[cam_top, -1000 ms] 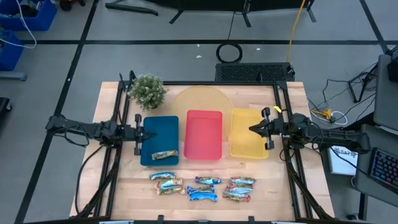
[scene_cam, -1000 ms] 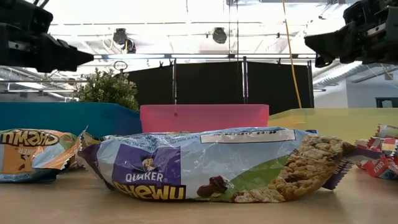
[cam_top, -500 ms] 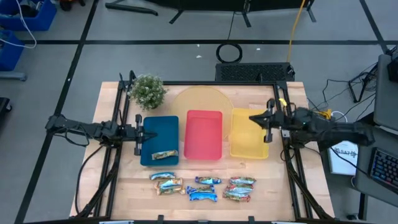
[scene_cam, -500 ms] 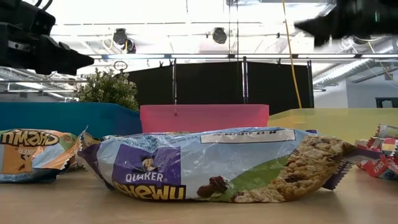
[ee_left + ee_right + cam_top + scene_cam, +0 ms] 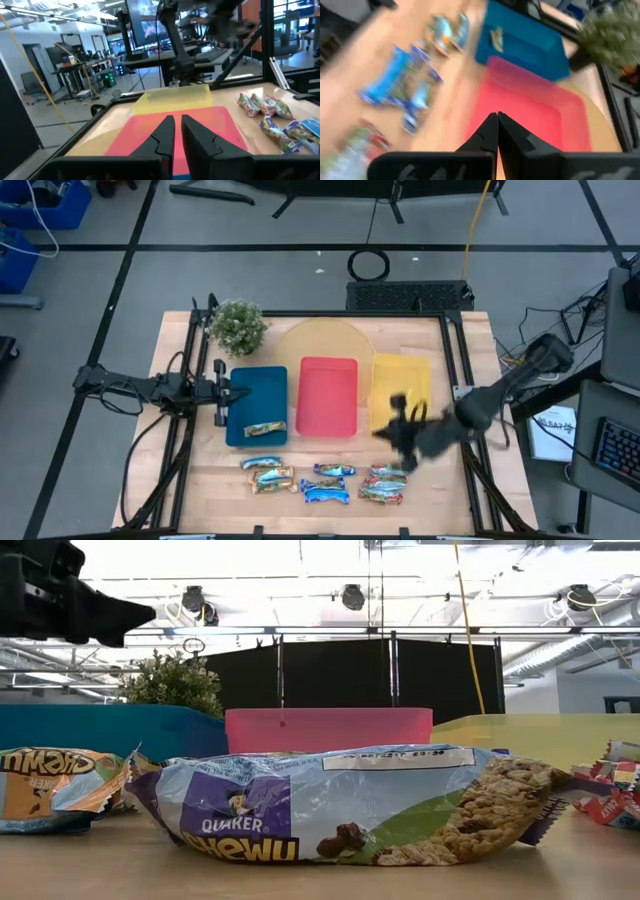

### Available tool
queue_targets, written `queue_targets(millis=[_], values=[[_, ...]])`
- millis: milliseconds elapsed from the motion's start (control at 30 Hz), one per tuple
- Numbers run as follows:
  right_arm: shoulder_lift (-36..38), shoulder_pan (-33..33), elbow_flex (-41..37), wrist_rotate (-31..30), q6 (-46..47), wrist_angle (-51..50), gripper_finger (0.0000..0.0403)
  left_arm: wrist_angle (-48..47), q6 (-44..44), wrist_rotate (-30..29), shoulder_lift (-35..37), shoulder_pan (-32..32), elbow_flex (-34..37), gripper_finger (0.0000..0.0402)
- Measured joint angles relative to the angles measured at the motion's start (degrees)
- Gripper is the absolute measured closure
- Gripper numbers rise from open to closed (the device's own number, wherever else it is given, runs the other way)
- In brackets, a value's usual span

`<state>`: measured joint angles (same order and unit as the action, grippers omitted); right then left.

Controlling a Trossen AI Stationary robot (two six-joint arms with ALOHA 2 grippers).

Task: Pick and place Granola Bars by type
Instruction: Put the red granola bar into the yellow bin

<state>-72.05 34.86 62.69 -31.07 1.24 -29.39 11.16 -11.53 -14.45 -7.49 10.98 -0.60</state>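
Note:
One tan-gold bar (image 5: pixel 265 429) lies flat in the blue tray (image 5: pixel 262 385). The other granola bars lie flat on the table near the front edge: tan-gold ones (image 5: pixel 266 471) at the left, bright blue ones (image 5: pixel 327 483) in the middle, silvery-teal ones with red (image 5: pixel 385 484) at the right. My left gripper (image 5: pixel 238 392) is slightly open and empty, above the blue tray's left edge. My right gripper (image 5: pixel 385 430) is shut and empty, blurred, above the table by the yellow tray's near left corner (image 5: pixel 378 423), just beyond the silvery-teal bars. It is out of the low view.
A red tray (image 5: pixel 327 380) stands between the blue tray and the yellow tray (image 5: pixel 400 375). A potted plant (image 5: pixel 238 326) stands at the far left. A round board (image 5: pixel 325 340) lies behind the trays. Metal frame rails (image 5: pixel 190 430) run along both table sides.
My right gripper has first drawn back toward the far edge above the yellow tray. It has then swung fast toward the near edge and the left, turning down toward the bars, and stays shut. My left gripper has risen a little. No bar has moved.

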Motion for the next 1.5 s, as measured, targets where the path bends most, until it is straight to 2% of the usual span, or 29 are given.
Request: queue_targets(millis=[267, 433, 567, 733, 1000, 1100, 1200, 1500], values=[[-19.2, 10.5, 17.0, -7.9, 10.9, -9.6, 0.0403, 1.1, 1.0, -4.2, 0.0, 0.0, 0.0, 0.0360], [-30.5, 12.3, 28.7, -7.3, 22.2, -20.1, 0.0403, 1.0, 1.5, -4.2, 0.0, 0.0, 0.0, 0.0360], [-37.3, 11.7, 34.8, -2.5, 36.4, -28.6, 0.0403, 1.0, 1.1, -4.2, 0.0, 0.0, 0.0, 0.0360], [-41.3, 10.3, 35.3, 7.7, 43.9, -29.9, 0.0367, 0.8, 1.4, -4.2, 0.0, 0.0, 0.0, 0.0360], [-43.9, 9.5, 35.3, 23.6, 44.9, -31.2, 0.0236, -2.0, 1.3, -4.1, 0.0, 0.0, 0.0, 0.0360], [-43.9, 10.5, 35.3, 24.7, 45.6, -31.2, 0.0207, -2.7, 1.3, -4.1, 0.0, 0.0, 0.0, 0.0360], [-43.9, 11.3, 34.9, 24.8, 45.8, -30.9, 0.0195, -2.7, 1.3, -4.1, 0.0, 0.0, 0.0, 0.0360], [-43.9, 11.4, 27.6, 25.3, 53.1, -29.6, 0.0204, -2.5, -0.3, -4.1, 0.0, 0.0, 0.0, 0.0360]])
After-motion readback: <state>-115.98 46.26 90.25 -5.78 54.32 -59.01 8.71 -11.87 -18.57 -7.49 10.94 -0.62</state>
